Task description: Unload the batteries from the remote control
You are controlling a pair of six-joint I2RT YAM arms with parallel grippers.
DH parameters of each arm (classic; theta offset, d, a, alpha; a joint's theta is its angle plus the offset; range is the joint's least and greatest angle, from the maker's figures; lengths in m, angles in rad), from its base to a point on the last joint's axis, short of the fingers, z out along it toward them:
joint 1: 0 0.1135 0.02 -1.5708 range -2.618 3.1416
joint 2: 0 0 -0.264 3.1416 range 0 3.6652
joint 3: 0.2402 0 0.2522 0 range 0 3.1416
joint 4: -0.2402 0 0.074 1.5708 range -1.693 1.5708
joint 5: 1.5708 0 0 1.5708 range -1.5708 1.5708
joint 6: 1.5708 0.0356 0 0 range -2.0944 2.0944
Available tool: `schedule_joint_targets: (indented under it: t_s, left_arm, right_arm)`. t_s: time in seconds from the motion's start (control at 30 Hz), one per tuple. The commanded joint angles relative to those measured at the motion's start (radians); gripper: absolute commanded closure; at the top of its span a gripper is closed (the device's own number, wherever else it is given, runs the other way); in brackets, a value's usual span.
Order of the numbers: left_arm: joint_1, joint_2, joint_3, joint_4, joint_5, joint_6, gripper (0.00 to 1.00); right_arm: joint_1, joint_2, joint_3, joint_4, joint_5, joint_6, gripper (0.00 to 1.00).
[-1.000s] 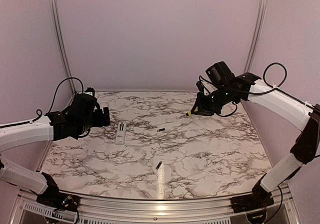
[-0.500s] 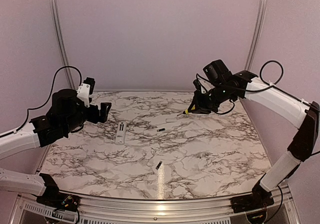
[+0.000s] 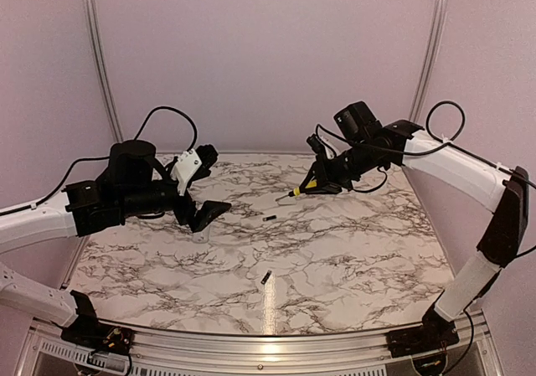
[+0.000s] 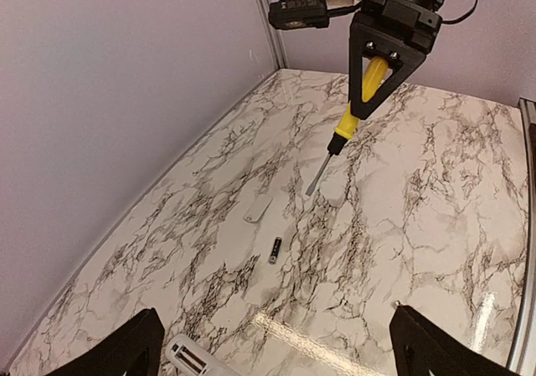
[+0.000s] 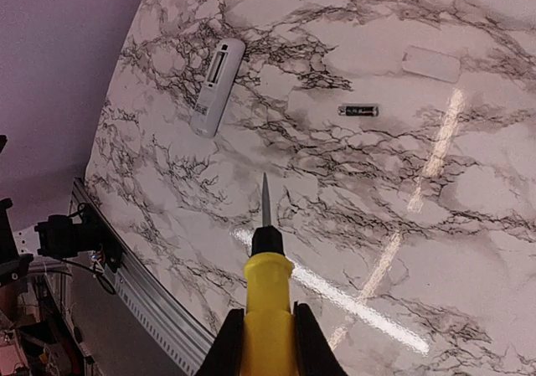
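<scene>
white remote control (image 5: 215, 89), yellow screwdriver (image 5: 268, 288) — marbled table (image 5: 477, 225).

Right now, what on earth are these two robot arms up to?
They are working around a remote control with its batteries out. The right gripper is shut on a yellow-handled screwdriver, held in the air with its tip pointing down at the marble table. The left gripper is open and empty, hovering over the white remote control, whose compartment is uncovered. Two batteries already lie loose on the table, along with a small white cover.
</scene>
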Motion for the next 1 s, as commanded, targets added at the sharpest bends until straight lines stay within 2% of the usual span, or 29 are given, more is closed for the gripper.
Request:
schedule_joint_targets:
  t_s: [0.0,0.33,0.63,0.9,0.97]
  left_arm:
    - [-0.057,0.084,0.066,-0.042,0.042,0.073,0.02]
    - [-0.107,0.231,0.138,0.015,0.058,0.132,0.12]
    - [-0.107,0.295,0.169,0.037,0.061,0.189,0.32]
    - [-0.107,0.352,0.203,0.059,0.053,0.197,0.4]
    - [-0.107,0.362,0.213,0.061,0.054,0.203,0.44]
  right_arm:
    - [0.044,0.037,0.067,0.018,-0.055,-0.039,1.0]
    - [0.128,0.092,0.132,0.025,-0.117,-0.046,1.0]
    - [0.144,0.102,0.166,0.04,-0.19,-0.04,1.0]
    - [0.148,0.115,0.187,0.037,-0.229,-0.043,1.0]
    - [0.148,0.118,0.19,0.035,-0.234,-0.045,1.0]
